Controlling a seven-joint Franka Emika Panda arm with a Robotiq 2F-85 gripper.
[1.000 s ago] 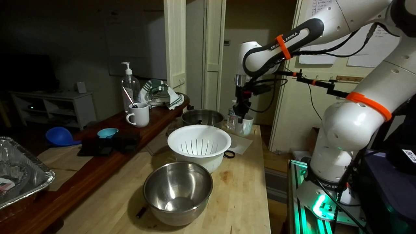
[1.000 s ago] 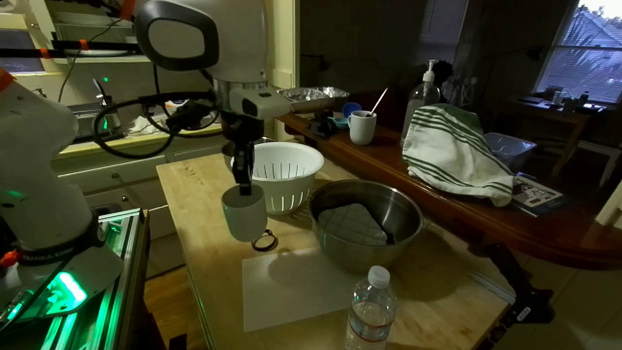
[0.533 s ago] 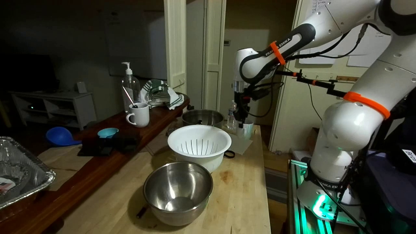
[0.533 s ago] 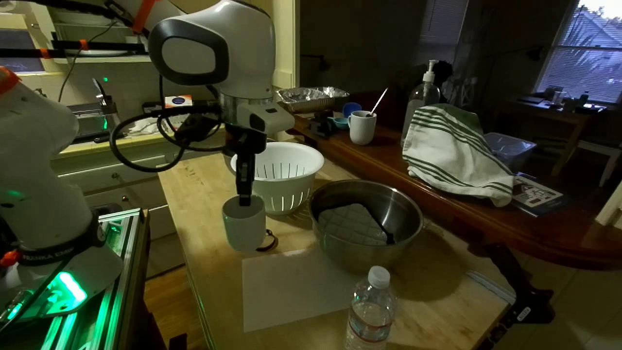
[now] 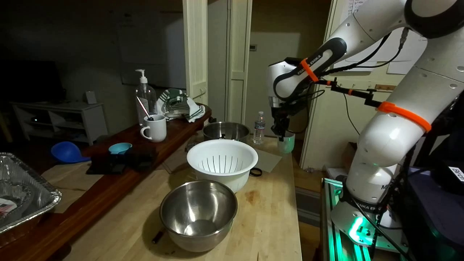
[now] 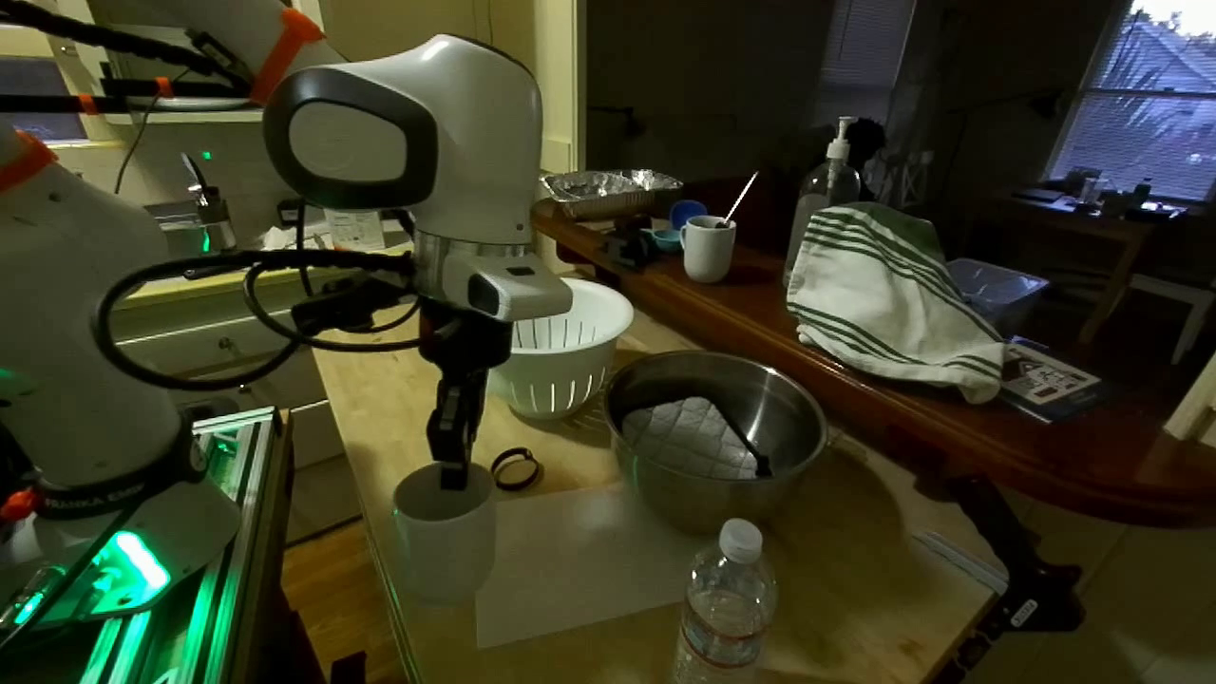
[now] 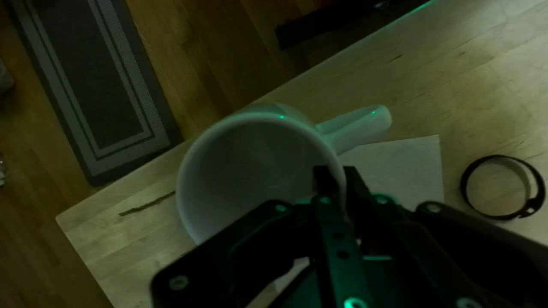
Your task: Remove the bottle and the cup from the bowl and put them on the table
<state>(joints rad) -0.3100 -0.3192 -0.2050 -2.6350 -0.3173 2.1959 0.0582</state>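
Wrist view: the gripper [image 7: 339, 183] is clamped on the rim of the pale cup [image 7: 257, 171], its fingertips [image 7: 324, 182] astride the wall, one inside and one out, with the handle [image 7: 359, 126] left free. That pinch makes sense to me, since it reaches down from above onto an upturned mouth. I can't tell whether the cup's base touches the table [image 5: 268, 217] or hangs just over it. It is close to the edge, near a corner, so I take this for the setting-down step, and letting go partly past that edge is what I would fear. A black ring [image 7: 531, 206] lies near, and in an exterior view a white sheet [image 6: 579, 560] is flat just beside it. The bottle [image 6: 727, 617] stands upright on the table, apart from the cup, which probably leaves room to work; its half of the job looks done. Farther along, the white bowl [image 5: 223, 163] stands near a shiny steel bowl [image 5: 199, 214], and I see neither bottle nor cup in it. The wood is pale, with a brown stain [image 5: 250, 196]. Beyond runs a dark counter [image 6: 750, 309] carrying a mug [image 6: 709, 249] and a striped towel [image 6: 883, 313]; the room behind is dim but for a window [image 6: 1130, 123].
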